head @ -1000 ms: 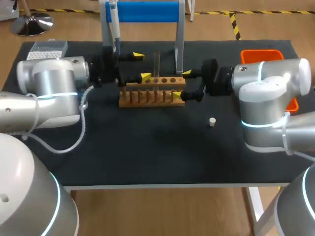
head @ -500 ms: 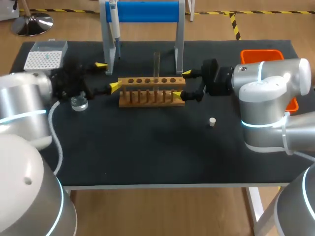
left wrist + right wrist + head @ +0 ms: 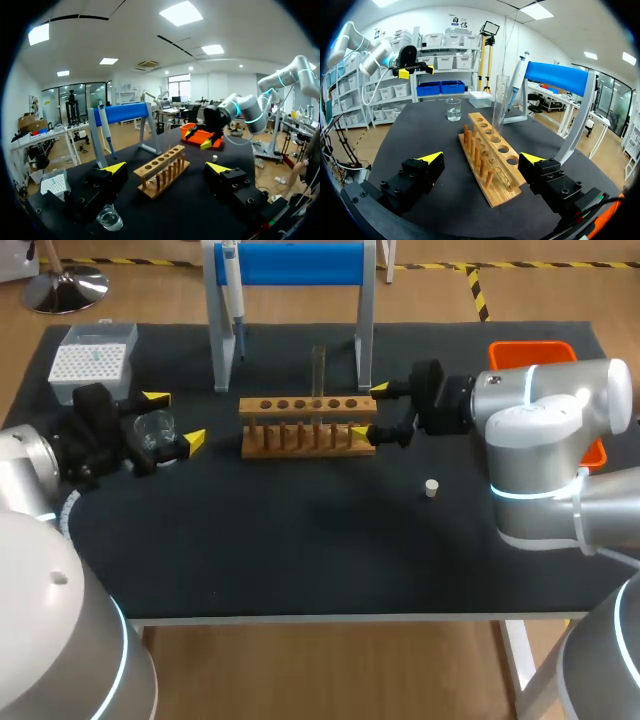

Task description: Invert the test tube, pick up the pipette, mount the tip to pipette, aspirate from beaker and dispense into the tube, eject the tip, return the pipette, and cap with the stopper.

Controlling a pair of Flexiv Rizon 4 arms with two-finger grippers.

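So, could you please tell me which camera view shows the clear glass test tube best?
The right wrist view: the clear glass test tube stands close and upright in the wooden rack. The head view shows it only as a faint sliver; in the left wrist view I cannot make it out.

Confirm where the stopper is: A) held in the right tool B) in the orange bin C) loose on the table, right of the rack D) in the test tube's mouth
C: the stopper lies by itself on the black table, right of the wooden rack and apart from the open right tool.
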